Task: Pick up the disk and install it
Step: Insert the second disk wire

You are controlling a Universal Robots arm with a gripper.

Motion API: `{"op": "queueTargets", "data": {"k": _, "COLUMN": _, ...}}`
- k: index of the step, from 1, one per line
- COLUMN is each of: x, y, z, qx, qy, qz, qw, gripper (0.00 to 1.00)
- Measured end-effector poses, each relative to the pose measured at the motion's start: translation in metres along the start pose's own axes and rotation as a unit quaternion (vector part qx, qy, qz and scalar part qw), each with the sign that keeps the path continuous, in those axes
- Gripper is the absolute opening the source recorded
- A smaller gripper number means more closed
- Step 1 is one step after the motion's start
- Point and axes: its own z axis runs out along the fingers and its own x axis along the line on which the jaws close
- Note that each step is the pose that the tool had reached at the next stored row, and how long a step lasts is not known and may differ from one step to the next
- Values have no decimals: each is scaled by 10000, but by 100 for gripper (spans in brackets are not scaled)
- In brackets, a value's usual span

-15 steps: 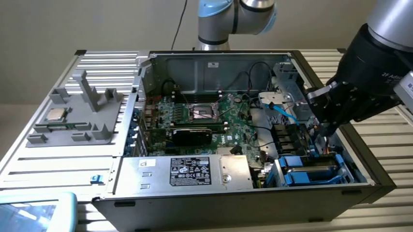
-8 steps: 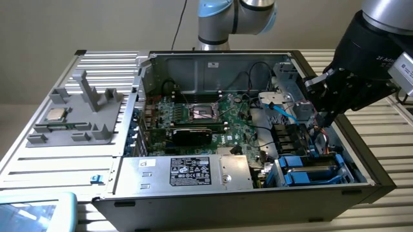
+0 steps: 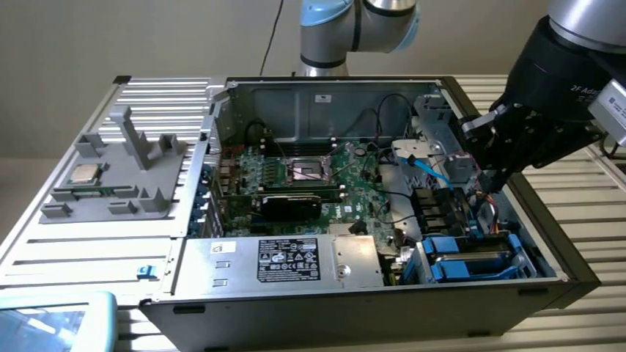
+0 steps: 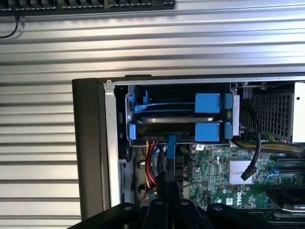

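Note:
The disk (image 3: 473, 256) lies in the drive bay at the near corner of the open computer case (image 3: 547, 242), on the exterior view's right. Its silver top shows between bright blue carrier rails. In the wrist view the disk (image 4: 176, 118) sits in the bay with blue handles at both ends. My gripper (image 3: 492, 178) hangs over the case just behind the bay, apart from the disk. The gripper (image 4: 169, 198) is shut, its black fingers (image 4: 159, 210) pressed together with nothing seen between them. A blue flat cable (image 4: 170, 145) runs from the bay toward the fingertips.
Inside the case lie the green motherboard (image 3: 293, 172), a black fan (image 3: 440, 209) and a big silver box with a black-and-white label (image 3: 284, 260). On the exterior view's left, a grey fixture (image 3: 117, 176) carries a small silver chip (image 3: 83, 174). The table (image 4: 47, 133) is ribbed metal.

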Motion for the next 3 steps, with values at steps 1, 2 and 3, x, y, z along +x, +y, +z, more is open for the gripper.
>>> {"op": "queueTargets", "data": {"k": 1, "x": 0, "y": 0, "z": 0, "qx": 0, "qy": 0, "qz": -4, "qw": 10000, "gripper": 11}}
{"op": "queueTargets", "data": {"k": 2, "x": 0, "y": 0, "z": 0, "qx": 0, "qy": -1, "qz": -7, "qw": 10000, "gripper": 11}}
{"op": "queueTargets", "data": {"k": 3, "x": 0, "y": 0, "z": 0, "qx": 1, "qy": -1, "qz": -10, "qw": 10000, "gripper": 11}}
